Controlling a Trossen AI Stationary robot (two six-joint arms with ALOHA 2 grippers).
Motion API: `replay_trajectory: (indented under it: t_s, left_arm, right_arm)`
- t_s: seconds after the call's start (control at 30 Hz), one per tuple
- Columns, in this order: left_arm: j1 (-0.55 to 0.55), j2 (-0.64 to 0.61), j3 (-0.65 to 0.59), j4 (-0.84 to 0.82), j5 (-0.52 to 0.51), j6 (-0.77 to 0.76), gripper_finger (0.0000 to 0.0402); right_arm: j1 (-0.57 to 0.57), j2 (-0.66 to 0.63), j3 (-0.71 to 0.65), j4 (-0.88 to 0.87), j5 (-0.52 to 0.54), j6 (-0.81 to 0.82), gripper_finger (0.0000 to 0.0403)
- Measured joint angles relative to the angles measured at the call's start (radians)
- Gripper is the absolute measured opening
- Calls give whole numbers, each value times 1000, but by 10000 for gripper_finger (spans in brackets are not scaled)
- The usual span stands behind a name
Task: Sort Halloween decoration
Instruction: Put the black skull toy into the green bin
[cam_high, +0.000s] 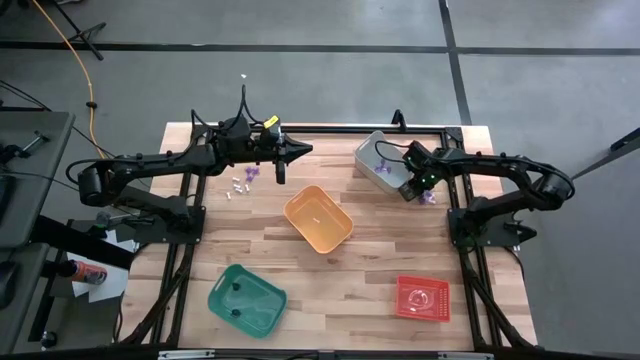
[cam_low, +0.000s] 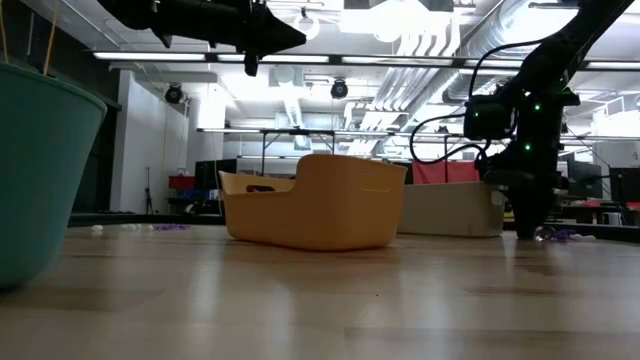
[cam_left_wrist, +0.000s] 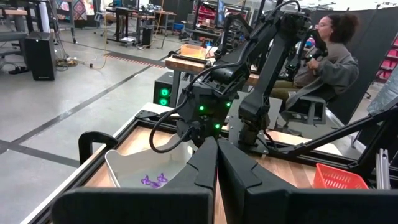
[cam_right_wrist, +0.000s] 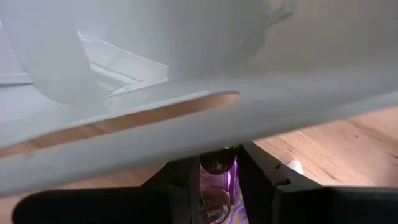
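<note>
A purple trinket (cam_right_wrist: 219, 186) sits pinched in the right pincer (cam_right_wrist: 217, 193), beside the grey bin (cam_high: 372, 152); left pincer (cam_high: 281, 172) pressed together.

On the worktop (cam_high: 330, 270) four bins are spread out: one (cam_high: 319, 218) sits at the middle, a second (cam_high: 382, 160) at the far right, a third (cam_high: 246, 299) at the near left and a fourth (cam_high: 423, 298) at the near right. A cluster of trinkets (cam_high: 243, 180) lies far left of the middle bin. The left pincer (cam_high: 300, 150) hangs high to the right of them; the right pincer (cam_high: 428, 196) stands just beside the far-right bin, closed around a trinket (cam_right_wrist: 219, 186), with others (cam_left_wrist: 153, 181) inside that bin.
</note>
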Motion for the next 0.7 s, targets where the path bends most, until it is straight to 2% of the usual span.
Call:
replay_trajectory:
  t_s: [0.4, 0.7]
  left_arm:
    - [0, 0, 0, 0, 0, 0, 0]
    - [0, 0, 0, 0, 0, -1, 0]
  right_arm:
    - [0, -153, -3, 7, 19, 80, 73]
    - [0, -196, -3, -30, -60, 173, 74]
